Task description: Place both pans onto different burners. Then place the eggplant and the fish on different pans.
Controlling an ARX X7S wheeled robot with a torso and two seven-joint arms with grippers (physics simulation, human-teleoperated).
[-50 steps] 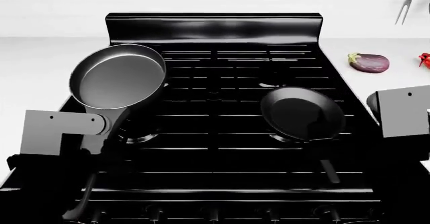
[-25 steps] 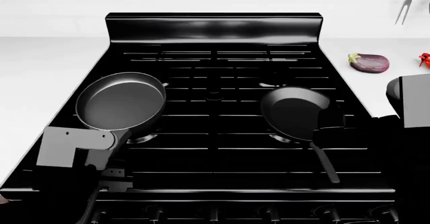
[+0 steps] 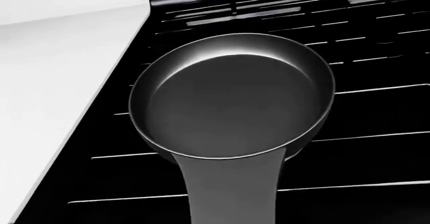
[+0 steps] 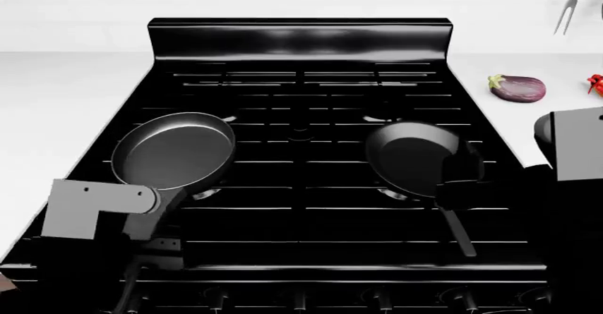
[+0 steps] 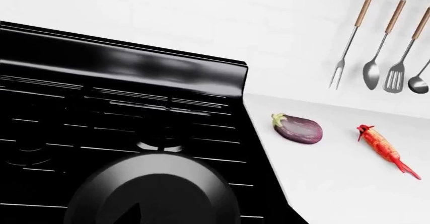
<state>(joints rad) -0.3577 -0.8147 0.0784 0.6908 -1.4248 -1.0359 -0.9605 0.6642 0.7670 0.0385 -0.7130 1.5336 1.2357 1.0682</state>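
The larger pan [image 4: 174, 152] [image 3: 232, 98] sits low over the front-left burner [image 4: 203, 192]. Its handle [image 3: 228, 189] runs back into my left gripper [image 4: 155, 219], which is shut on it, though the fingers themselves are hidden. The smaller pan [image 4: 414, 155] [image 5: 151, 194] rests on the front-right burner [image 4: 396, 194]. My right gripper [image 4: 462, 180] hangs over that pan's near rim where the handle starts; black on black hides its jaws. The eggplant [image 4: 517, 88] [image 5: 297, 128] and the fish [image 4: 595, 84] [image 5: 384, 147] lie on the white counter right of the stove.
The stove's raised black backguard [image 4: 299, 39] stands behind the two rear burners [image 4: 377, 116]. White counter [image 4: 56, 102] flanks the stove on both sides. Several utensils [image 5: 386, 48] hang on the wall above the eggplant and fish, including a fork [image 4: 570, 7].
My left arm has lowered the larger pan from a raised, tilted pose down to the front-left burner. My right arm has shifted slightly to the right at the smaller pan's handle.
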